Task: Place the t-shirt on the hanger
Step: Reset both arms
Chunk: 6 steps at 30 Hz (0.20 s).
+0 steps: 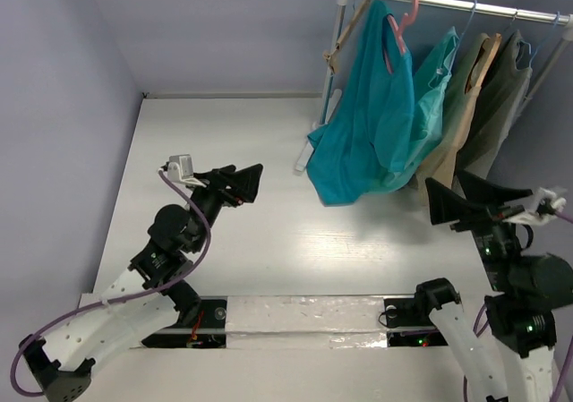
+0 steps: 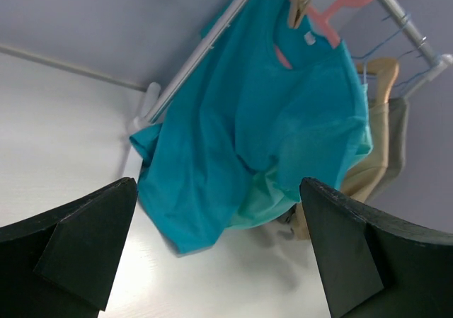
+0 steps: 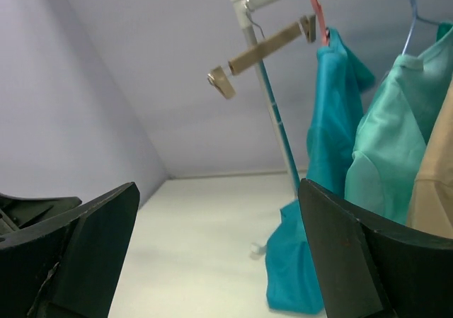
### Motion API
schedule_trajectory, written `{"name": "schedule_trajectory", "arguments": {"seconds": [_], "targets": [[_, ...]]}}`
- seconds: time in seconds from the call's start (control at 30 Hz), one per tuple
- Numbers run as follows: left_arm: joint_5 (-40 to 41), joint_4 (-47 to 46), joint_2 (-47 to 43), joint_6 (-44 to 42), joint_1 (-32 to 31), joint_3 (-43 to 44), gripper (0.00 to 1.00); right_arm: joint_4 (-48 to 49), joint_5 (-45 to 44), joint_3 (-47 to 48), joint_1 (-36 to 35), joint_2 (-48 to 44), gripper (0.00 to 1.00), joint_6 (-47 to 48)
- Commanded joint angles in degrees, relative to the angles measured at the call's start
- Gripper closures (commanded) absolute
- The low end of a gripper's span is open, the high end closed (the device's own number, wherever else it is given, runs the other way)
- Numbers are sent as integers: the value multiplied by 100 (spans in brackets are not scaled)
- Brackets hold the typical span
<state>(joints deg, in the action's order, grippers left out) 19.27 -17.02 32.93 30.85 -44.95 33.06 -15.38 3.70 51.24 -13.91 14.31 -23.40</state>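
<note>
The teal-blue t-shirt (image 1: 363, 124) hangs on the pink hanger (image 1: 405, 21), whose hook is over the white rail (image 1: 466, 6). Its lower hem bunches down onto the table. It also shows in the left wrist view (image 2: 248, 127) with the pink hanger (image 2: 340, 10), and in the right wrist view (image 3: 325, 141) under the hanger (image 3: 317, 10). My left gripper (image 1: 240, 185) is open and empty, well left of the shirt. My right gripper (image 1: 466, 201) is open and empty, below and right of the shirt.
A brown wooden hanger (image 1: 345, 35) hangs at the rail's left end. A mint-green garment (image 1: 430, 98), a tan one (image 1: 466, 106) and an olive one (image 1: 501, 98) hang to the right. The rack's white post (image 1: 333, 62) stands on the table.
</note>
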Motion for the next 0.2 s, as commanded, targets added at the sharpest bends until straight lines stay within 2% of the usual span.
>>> {"name": "schedule_trajectory", "arguments": {"seconds": [0.0,0.17], "targets": [[-3,-171,-208,44,-23,60,1,-245,52,-79,20,-235,0,2],[218,172,-339,105,-23,69,1,-484,148,-150,20,-244,0,19]]}}
